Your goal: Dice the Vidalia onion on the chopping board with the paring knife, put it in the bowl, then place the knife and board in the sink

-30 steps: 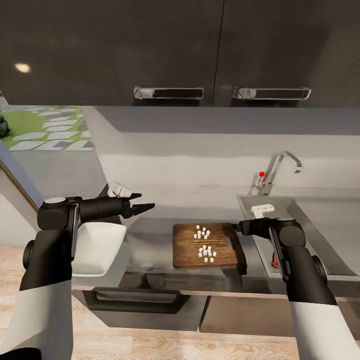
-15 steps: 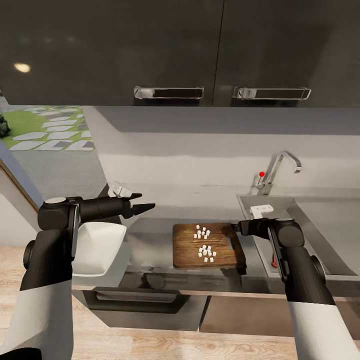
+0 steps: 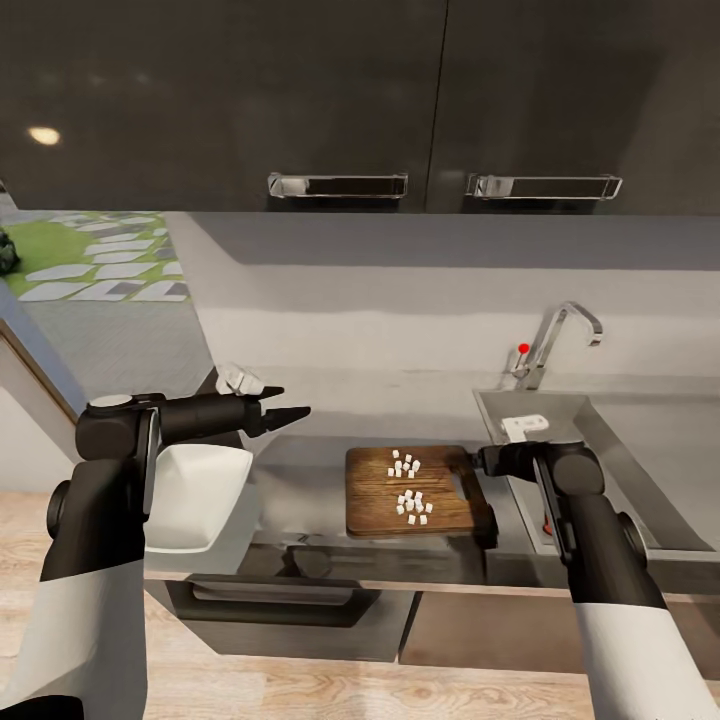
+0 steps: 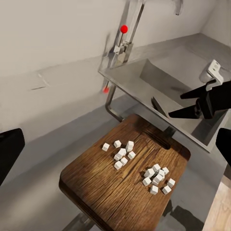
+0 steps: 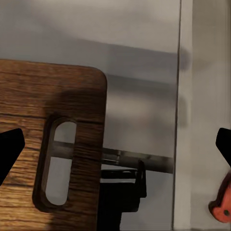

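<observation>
1. The bowl (image 3: pixel 196 492) is kept on the countertop (image 3: pixel 300 480), under the left arm, ready to receive the dice.
2. The left gripper (image 3: pixel 285 402) is held empty, fingers apart, above the countertop.
3. The onion dice (image 3: pixel 408 490) are left on the chopping board (image 3: pixel 415 492).
4. The right gripper (image 4: pixel 192 103) is positioned open and empty at the board's slot end, beside the sink (image 3: pixel 590 425), probably for grasping the board.
5. A red handle (image 5: pixel 222 207), probably the knife's, is seen in the sink.

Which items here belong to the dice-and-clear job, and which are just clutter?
Job:
- board
- diced onion on the board
- bowl
- knife, in the sink
- sink
- countertop

Lying about:
- tap
- upper cabinets
- cabinet handles
</observation>
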Motion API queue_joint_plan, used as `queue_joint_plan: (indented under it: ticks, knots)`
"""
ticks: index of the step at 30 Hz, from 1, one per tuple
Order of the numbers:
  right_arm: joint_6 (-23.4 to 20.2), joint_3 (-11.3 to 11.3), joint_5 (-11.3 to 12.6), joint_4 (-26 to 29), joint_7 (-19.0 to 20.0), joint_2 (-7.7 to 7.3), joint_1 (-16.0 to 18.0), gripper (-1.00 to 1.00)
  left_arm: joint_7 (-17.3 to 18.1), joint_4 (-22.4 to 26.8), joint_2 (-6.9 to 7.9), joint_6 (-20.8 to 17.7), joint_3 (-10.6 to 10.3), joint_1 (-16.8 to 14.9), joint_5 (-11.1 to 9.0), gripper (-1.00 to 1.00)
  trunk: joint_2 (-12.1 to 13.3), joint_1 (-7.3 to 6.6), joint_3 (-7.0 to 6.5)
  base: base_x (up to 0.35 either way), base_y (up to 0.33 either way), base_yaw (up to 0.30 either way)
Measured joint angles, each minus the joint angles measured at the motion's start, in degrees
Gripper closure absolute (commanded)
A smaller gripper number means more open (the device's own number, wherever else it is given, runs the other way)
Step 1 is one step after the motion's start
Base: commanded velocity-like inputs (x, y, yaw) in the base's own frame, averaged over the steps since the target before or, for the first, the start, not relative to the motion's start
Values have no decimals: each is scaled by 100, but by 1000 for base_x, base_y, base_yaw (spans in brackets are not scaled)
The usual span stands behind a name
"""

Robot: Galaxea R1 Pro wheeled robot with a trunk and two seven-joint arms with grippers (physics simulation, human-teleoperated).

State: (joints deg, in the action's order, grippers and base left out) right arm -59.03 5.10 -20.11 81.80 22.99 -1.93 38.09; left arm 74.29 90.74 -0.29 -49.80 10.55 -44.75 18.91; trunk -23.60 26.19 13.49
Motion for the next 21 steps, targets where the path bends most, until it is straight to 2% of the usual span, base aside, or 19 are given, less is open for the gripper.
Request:
queue_joint_plan:
  ticks: [7,10,11,13,17,18,21]
  knots:
    - [6,29,5,-36,-66,50,0,-100,6,0,3,0,0,0,0,-100,0,0,0,0,0,0]
    - [1,152,0,-37,-71,52,0,-100,5,0,-1,0,0,0,0,-100,0,0,0,0,0,0]
    - [0,284,-3,-37,-71,81,0,-100,5,0,-10,0,-2,0,-1,-100,0,0,0,0,0,0]
    - [-1,315,8,-37,-72,143,0,-100,3,0,-25,-1,-6,0,-4,-100,0,0,0,0,0,0]
    - [0,325,-6,-40,-125,202,0,-100,-2,0,-37,-1,-11,0,-6,-100,0,0,0,0,0,0]
    - [2,322,-4,-52,-315,251,0,-100,-4,0,-60,-1,-9,0,-6,-100,0,0,0,0,0,0]
    - [4,323,-2,-70,-426,322,0,-100,-7,0,-67,-1,-11,0,-6,-100,0,0,0,0,0,0]
